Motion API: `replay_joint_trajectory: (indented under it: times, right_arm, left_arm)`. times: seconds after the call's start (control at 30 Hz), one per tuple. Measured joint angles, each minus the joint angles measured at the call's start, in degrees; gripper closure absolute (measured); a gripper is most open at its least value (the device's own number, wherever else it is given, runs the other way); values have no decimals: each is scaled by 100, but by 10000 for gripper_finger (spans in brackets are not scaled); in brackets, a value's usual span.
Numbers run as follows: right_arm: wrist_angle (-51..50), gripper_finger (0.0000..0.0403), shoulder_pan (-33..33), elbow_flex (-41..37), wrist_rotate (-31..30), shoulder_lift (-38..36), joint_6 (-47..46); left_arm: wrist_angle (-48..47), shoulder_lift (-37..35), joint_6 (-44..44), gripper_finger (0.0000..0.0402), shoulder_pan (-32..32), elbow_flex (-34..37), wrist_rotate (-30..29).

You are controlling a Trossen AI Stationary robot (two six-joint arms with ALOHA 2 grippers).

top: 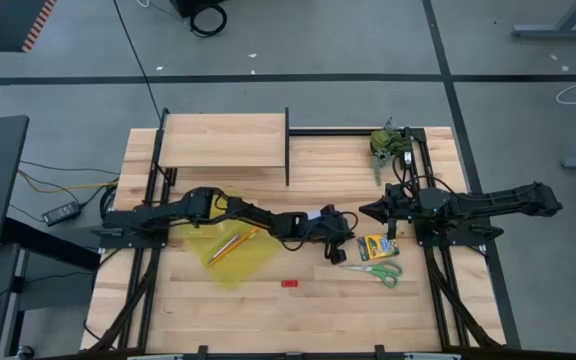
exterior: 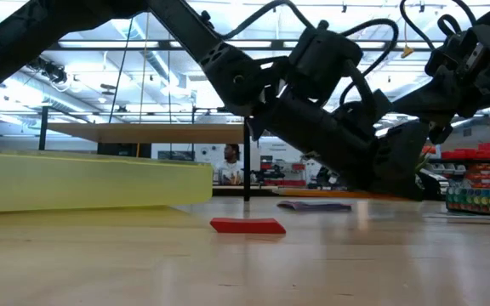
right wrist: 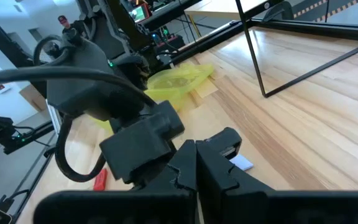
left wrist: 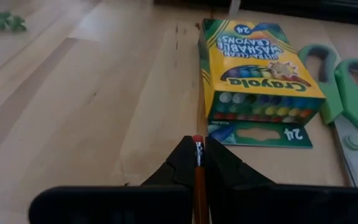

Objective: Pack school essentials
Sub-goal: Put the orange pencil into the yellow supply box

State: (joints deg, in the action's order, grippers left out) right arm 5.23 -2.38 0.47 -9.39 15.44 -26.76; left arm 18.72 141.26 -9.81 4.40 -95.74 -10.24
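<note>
A thin orange pencil (left wrist: 198, 180) is pinched between the fingers of the left hand (left wrist: 197, 163), which is clenched on it near the eraser end; the red eraser tip just clears the fingertips. The pencil's long axis runs straight out along the hand's own line, its eraser end pointing toward the Crayola crayon box (left wrist: 258, 73) lying flat on the wooden surface (left wrist: 92, 106) just ahead. The rest of the shaft runs back between the fingers toward the camera.

The pencil is judged light, stiff and smooth-sided, so it is likely to pivot or slide in a narrow pinch; a hold nearer mid-length would steady it. The crayon box is light cardboard, best taken across its short sides. The green-handled scissors (left wrist: 344, 99) lie beside the box, handles near its far end and blades trailing back toward the camera.

The right hand (right wrist: 196, 168) is held near the left arm above the surface, its fingers pressed together on nothing. A yellow translucent pouch (top: 230, 252) lies under the left arm with another pencil on it, and a small red eraser (top: 289, 283) rests apart.
</note>
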Motion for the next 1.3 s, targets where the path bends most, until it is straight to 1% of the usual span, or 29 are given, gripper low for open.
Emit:
replay_joint_trajectory:
  times: [0.1, 0.33, 0.73, 1.0, 1.1, 1.3]
  right_arm:
    - [0, 393, 1, 0, 2, 0, 0]
    - [0, 393, 0, 0, 0, 0, 0]
    - [-8, 393, 1, 0, 1, 2, -1]
    - [-4, 393, 0, 0, 0, 1, 0]
    - [-1, 393, -1, 0, 2, 2, 0]
    - [-2, 393, 1, 0, 0, 0, 0]
  left_arm:
    - [-240, -1, 3, 386, -8, -114, 82]
    - [-308, -83, -2, 386, -5, -136, 83]
    - [-468, -558, 4, 387, -4, -143, 31]
    - [-1062, -919, -66, 387, 17, -134, -88]
    - [-1181, -1031, 32, 386, 51, -132, -205]
    - [-1552, -1282, 185, 387, 103, -134, -219]
